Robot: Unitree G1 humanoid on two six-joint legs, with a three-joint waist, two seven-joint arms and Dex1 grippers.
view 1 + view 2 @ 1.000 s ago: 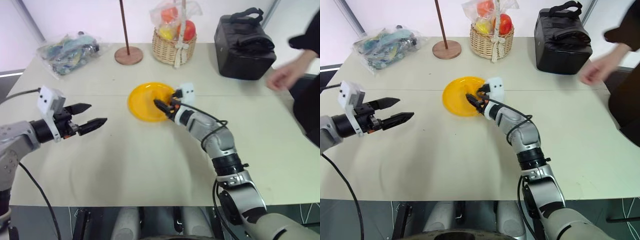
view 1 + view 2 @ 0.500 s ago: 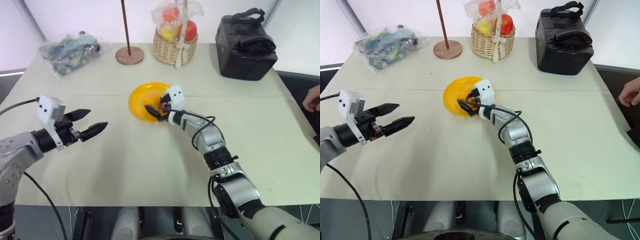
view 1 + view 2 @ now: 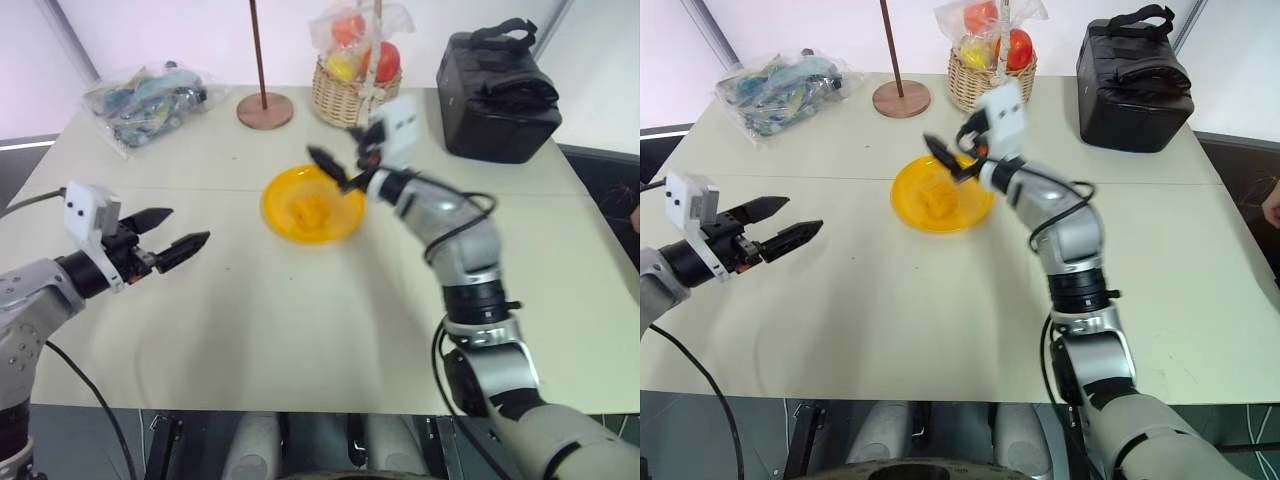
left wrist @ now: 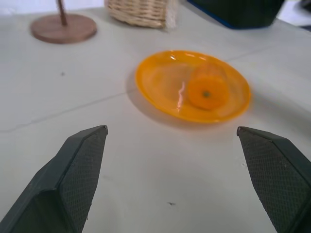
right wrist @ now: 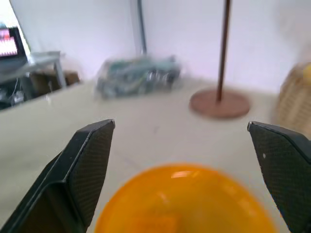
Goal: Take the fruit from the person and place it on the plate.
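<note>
The person (image 3: 1273,209) is cut off at the right edge, with a bit of a hand showing and no more. The fruit (image 4: 207,92) lies on the plate (image 4: 160,97), near its middle; in the head views it is blurred against the plate's yellow and hard to pick out. The right gripper (image 3: 342,168) hangs above the plate's far rim, jaws wide apart and empty, its far finger partly hidden behind its white camera block. The left gripper (image 3: 170,236) is held over bare table (image 3: 300,320) well to the left of the plate, jaws open and empty. The basket (image 3: 350,95), wooden stand (image 3: 265,108) and plastic bag (image 3: 145,95) line the far edge. The near half of the table is open.
</note>
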